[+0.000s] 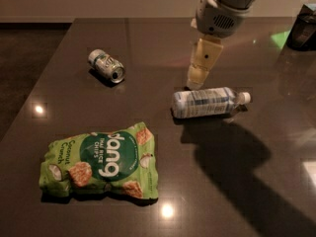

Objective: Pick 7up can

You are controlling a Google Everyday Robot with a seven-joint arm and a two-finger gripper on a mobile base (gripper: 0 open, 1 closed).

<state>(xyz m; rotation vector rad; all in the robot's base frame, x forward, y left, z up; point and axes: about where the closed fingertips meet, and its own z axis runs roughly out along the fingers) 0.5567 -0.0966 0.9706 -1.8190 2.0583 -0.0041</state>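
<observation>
The 7up can [106,65] lies on its side at the left back of the dark table [148,33], its shiny round end turned toward the front right. My gripper [196,82] hangs from the arm at the top right, just above the far side of a clear plastic bottle [207,102]. It is well to the right of the can and holds nothing that I can see.
The clear bottle lies on its side with its white cap to the right. A green chips bag [101,163] lies flat at the front left. A dark object [303,26] stands at the far right edge. The table's left edge runs diagonally.
</observation>
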